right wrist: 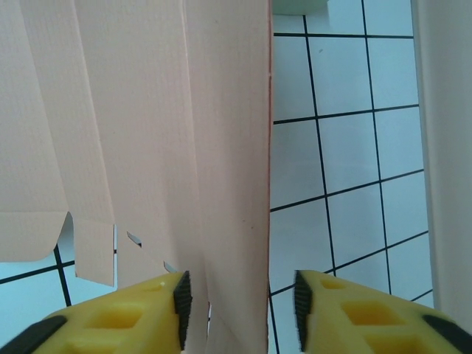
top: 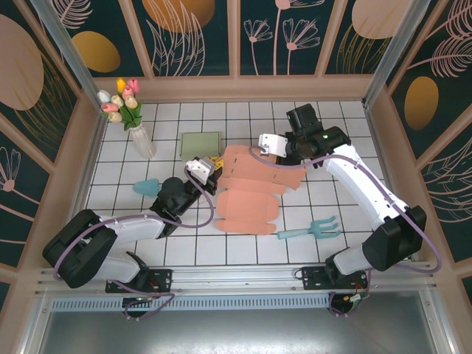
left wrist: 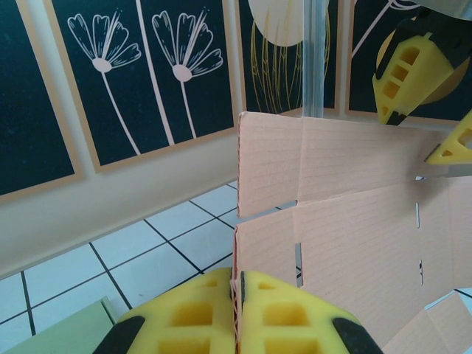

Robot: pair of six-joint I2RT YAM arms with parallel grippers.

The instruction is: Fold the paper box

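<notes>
Fingers of left gripper (left wrist: 237, 310) clamp the pink paper box (left wrist: 354, 221) edge; right gripper (right wrist: 240, 289) straddles a flap, jaws apart.

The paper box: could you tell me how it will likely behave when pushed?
The paper box looks like thin ribbed card, so probably light and stiff within panels. Its creases and slots suggest it would fold there rather than slide. Pinched at one edge by the left gripper, it may pivot.
</notes>
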